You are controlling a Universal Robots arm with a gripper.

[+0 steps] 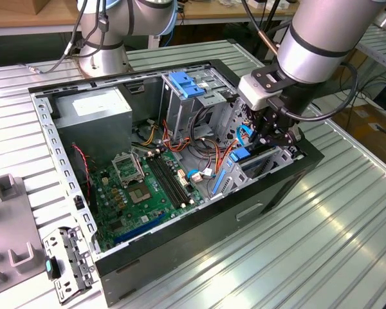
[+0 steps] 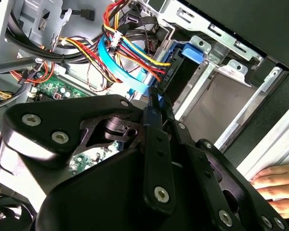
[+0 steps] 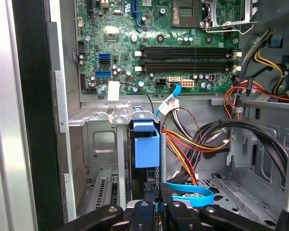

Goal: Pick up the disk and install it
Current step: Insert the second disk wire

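The gripper (image 1: pixel 275 133) hung inside the open computer case (image 1: pixel 199 238) at about two o'clock in the exterior view, down among the drive bays near the case's front wall. In the first wrist view its black fingers (image 3: pixel 145 214) stood close together, pinching the narrow edge of the disk (image 3: pixel 147 149), whose blue plastic bracket rose just beyond the fingertips. The disk stood on edge in a slot of the grey metal drive cage (image 3: pixel 98 144), with the cage's sheet-metal walls close on either side. In the second wrist view the gripper (image 2: pixel 156 103) reached toward the same blue bracket (image 2: pixel 192 52), seated at the mouth of the bay.

Just beside the disk ran a bundle of red, yellow and orange cables (image 3: pixel 183 144), and a light blue flat cable (image 3: pixel 192 195) curled on the case floor near the fingers. Beyond the cage, toward twelve o'clock in the first wrist view, lay the green motherboard (image 3: pixel 154 43) with its dark memory slots. In the exterior view the motherboard (image 1: pixel 141 193) sat at about seven o'clock from the gripper, a grey power supply box (image 1: pixel 93 112) at ten o'clock, and an upright cage with a blue latch (image 1: pixel 183 84) at eleven o'clock. A person's hand (image 2: pixel 277 187) rested on the white surface outside the case.
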